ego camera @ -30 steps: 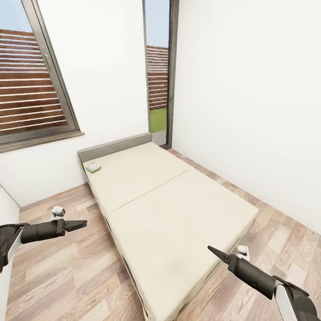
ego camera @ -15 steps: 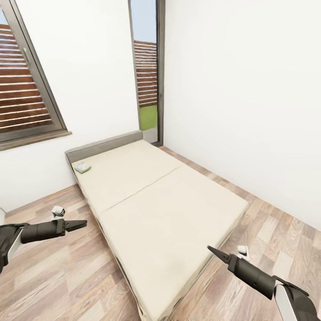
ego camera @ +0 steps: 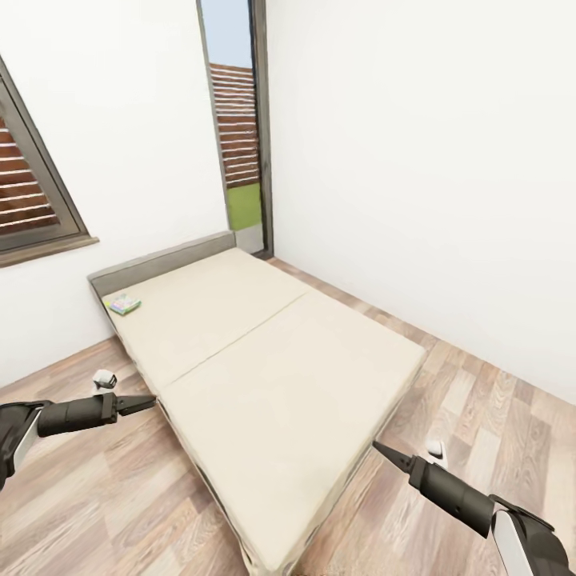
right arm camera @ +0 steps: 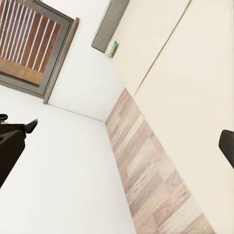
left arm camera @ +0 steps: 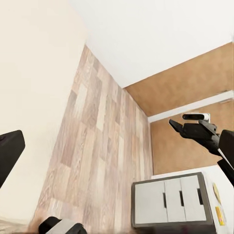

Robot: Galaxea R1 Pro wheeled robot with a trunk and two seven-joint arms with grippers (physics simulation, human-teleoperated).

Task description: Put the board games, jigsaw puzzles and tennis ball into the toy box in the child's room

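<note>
A cream mattress on the bed [ego camera: 272, 360] is seen, matt and soft-looking like cloth, with one thin seam across it. A flat grey headboard [ego camera: 160, 264] is shown, matt too. The floor [ego camera: 488, 416] is laid in wood-grain planks with a faint sheen. The walls [ego camera: 416, 160] are rendered plain white, smooth and matt. A small box [ego camera: 124, 304] with a bright printed face is seen on the mattress. The left gripper [ego camera: 148, 399] and right gripper [ego camera: 378, 449] are finished in dark matt plastic or metal.
</note>
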